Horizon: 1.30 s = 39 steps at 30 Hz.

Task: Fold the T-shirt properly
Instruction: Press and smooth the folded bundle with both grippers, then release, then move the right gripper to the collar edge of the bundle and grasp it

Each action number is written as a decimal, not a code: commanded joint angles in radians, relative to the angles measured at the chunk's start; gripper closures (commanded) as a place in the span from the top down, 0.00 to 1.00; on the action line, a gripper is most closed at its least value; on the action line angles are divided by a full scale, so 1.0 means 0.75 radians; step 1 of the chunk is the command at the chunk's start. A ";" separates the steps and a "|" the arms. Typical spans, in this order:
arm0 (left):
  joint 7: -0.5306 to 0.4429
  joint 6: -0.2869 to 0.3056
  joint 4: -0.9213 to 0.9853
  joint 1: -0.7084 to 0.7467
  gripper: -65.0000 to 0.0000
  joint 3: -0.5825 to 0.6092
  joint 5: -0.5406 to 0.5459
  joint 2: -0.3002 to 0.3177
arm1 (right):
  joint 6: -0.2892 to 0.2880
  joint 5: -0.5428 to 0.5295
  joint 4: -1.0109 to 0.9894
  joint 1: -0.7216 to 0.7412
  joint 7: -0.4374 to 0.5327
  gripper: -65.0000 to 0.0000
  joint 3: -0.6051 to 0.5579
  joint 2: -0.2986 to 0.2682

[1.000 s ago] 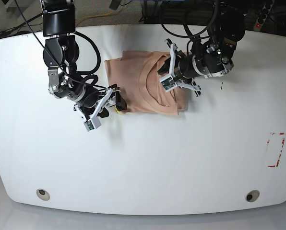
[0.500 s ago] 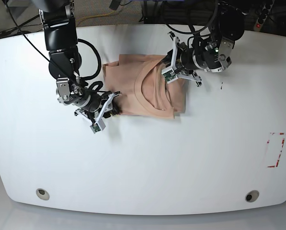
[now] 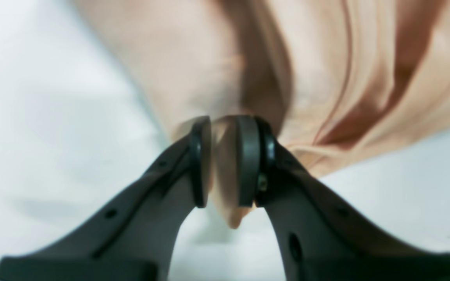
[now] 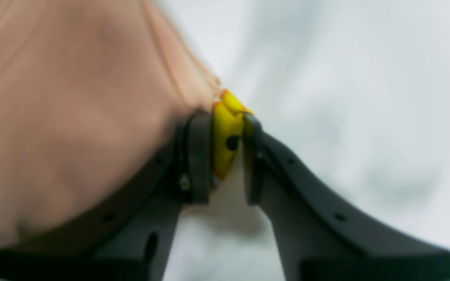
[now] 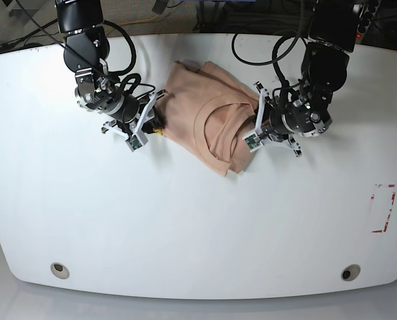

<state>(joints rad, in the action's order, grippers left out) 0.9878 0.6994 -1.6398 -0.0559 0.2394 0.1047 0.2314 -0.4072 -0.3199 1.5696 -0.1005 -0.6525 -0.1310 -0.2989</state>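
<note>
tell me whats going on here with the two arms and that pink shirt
A two-armed robot is folding a peach T-shirt on a white table. The left gripper has its jaws shut on a fold of the shirt's cloth. The right gripper sits at the shirt's opposite edge, jaws nearly together around a small yellow piece; whether it pinches cloth is unclear. The shirt lies partly folded and rumpled between them.

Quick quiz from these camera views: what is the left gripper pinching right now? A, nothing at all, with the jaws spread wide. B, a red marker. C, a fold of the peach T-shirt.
C: in the left wrist view the left gripper has its jaws closed on a fold of the T-shirt.
</note>
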 commanded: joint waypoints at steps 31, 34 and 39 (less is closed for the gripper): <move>0.100 -0.002 -0.472 0.477 0.24 -0.787 0.066 0.024 | -0.008 -0.016 0.255 0.016 -0.189 0.19 -0.231 0.115; 0.100 -0.002 -0.474 0.573 0.24 -0.903 0.117 0.024 | -0.008 -0.014 0.255 0.051 -0.189 0.19 -0.223 0.111; 0.100 -0.002 -0.470 0.685 0.24 -0.877 0.168 0.024 | -0.008 -0.027 0.263 0.074 -0.189 0.19 -0.219 0.072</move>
<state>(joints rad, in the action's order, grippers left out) 1.0866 0.6960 -1.9747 0.4412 -0.4252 0.1997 0.2428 -0.4080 -0.3183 1.7401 -0.0612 -0.8124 -0.2989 -0.2253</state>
